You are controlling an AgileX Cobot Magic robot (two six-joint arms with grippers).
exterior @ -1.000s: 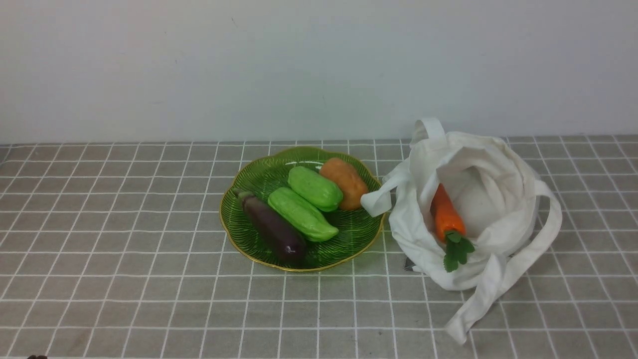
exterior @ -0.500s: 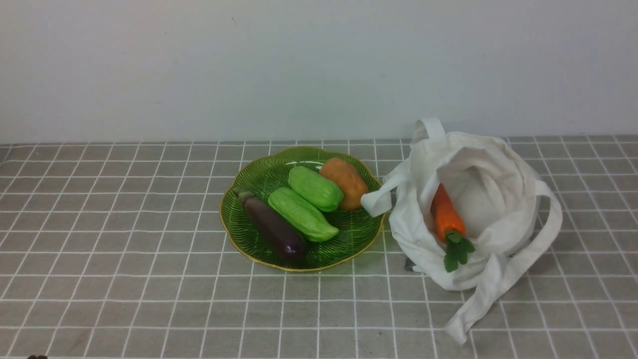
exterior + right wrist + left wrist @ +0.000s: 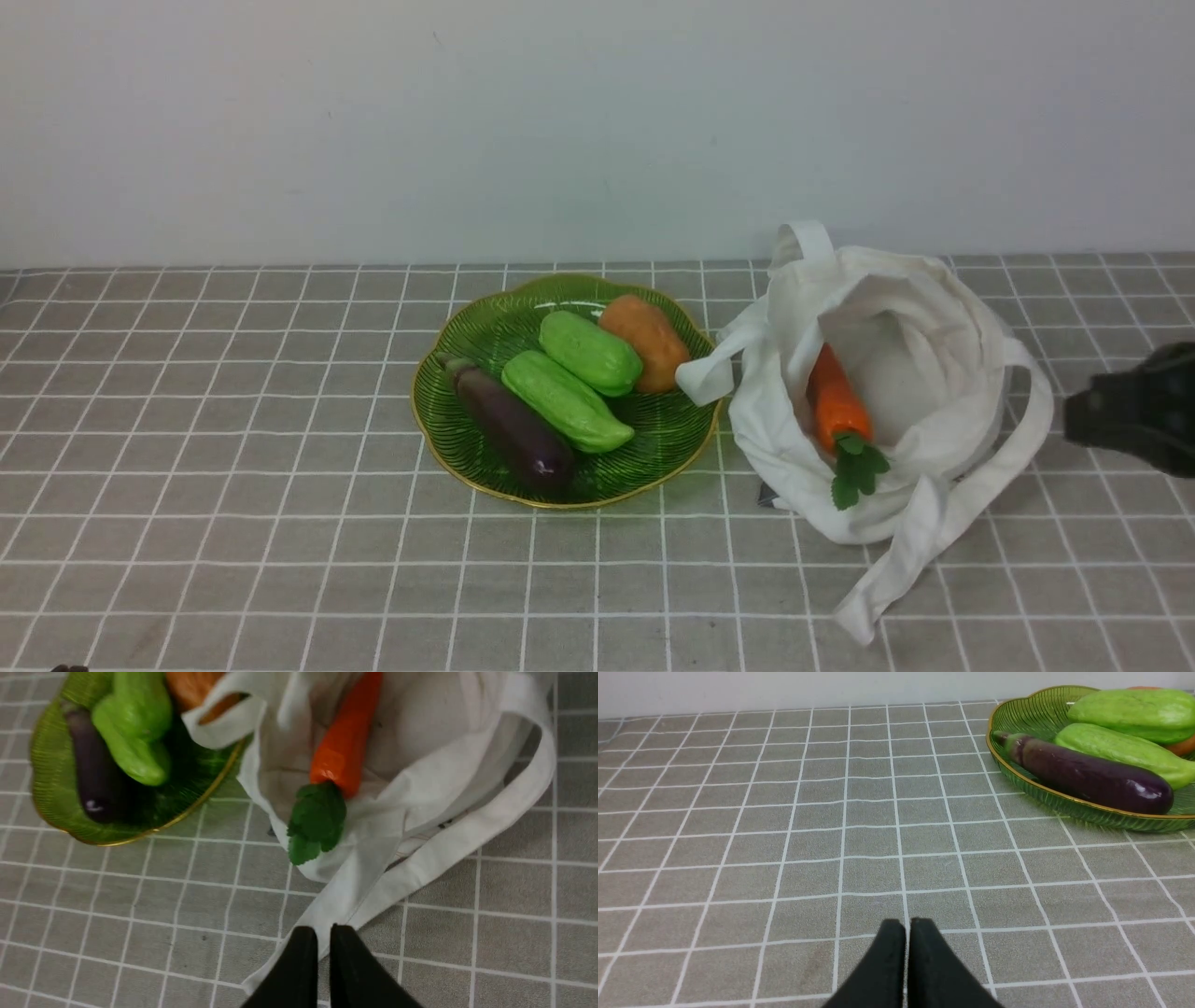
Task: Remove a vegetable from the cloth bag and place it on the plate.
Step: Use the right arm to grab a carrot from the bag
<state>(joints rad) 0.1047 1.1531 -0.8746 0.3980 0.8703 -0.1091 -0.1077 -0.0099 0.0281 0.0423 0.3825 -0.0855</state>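
Note:
The orange carrot (image 3: 834, 401) with its green leafy top lies in the mouth of the white cloth bag (image 3: 924, 308), leaves hanging over the near edge. The green plate (image 3: 485, 336) stands just left of the bag. My right gripper (image 3: 1074, 417) has entered at the right edge, right of the bag. In the right wrist view the right gripper (image 3: 323, 927) hangs above a bag strap, its fingers a narrow slit apart and empty, with the carrot (image 3: 345, 746), bag (image 3: 420, 788) and plate (image 3: 51, 788) ahead. My left gripper (image 3: 908, 921) is shut, low over the cloth left of the plate (image 3: 1017, 714).
On the plate lie a purple eggplant (image 3: 513, 429), two green gourds (image 3: 569, 397) and an orange-brown potato (image 3: 646, 341). A long bag strap (image 3: 896, 569) trails toward the table's front. A white wall closes off the back of the checked tablecloth.
My right gripper has come into the front view from the right edge, beside the bag. The carrot, bag and plate have not moved.

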